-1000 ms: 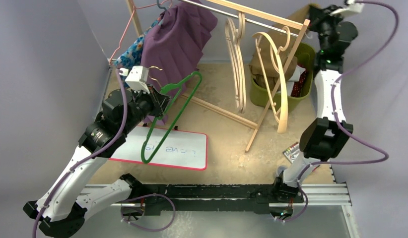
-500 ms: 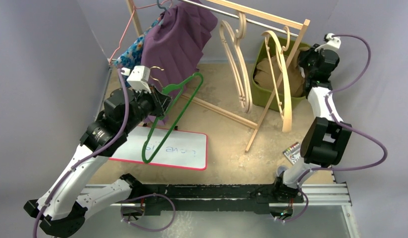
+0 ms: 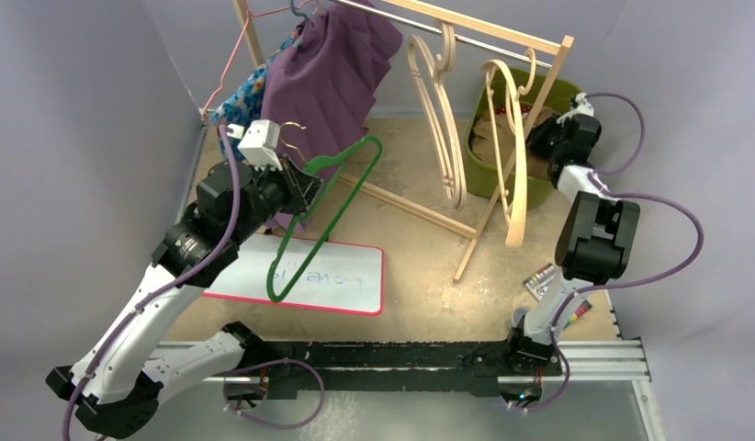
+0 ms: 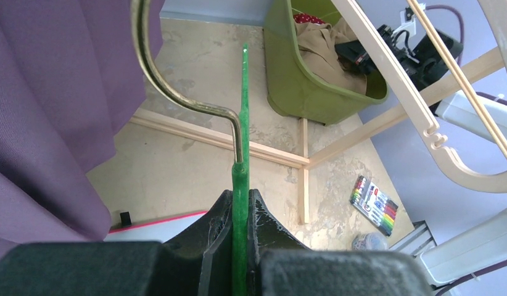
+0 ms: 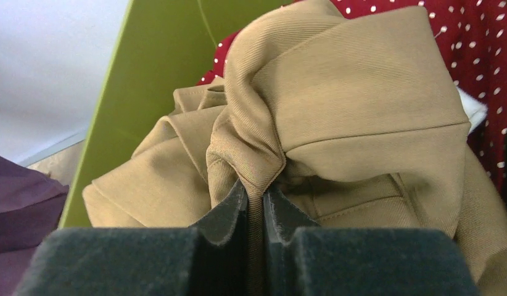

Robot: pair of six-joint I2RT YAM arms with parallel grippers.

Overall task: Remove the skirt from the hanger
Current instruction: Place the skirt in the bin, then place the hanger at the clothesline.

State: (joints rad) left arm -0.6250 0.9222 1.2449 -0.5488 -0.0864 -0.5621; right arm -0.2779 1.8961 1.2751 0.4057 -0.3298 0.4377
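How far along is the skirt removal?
Done: the green hanger is bare, clamped in the left gripper. In hand: the right gripper is shut on the tan skirt, which sits bunched inside the green bin. Left: let go of the skirt and pull the arm out; the hanger likely needs setting down too.

1. The skirt point(image 5: 337, 111) is tan twill. From where I sit it is off the hanger, crumpled in folds inside the green bin point(image 5: 158, 74) at about 1 o'clock of the top view. A bunched ridge of it is pinched in the right gripper point(image 5: 256, 197).
2. The hanger point(image 4: 239, 185) is green with a brass-coloured hook and is bare. I see it at about 10 o'clock, tilted from 1 toward 7 o'clock, with its neck clamped in the left gripper point(image 4: 239, 200).
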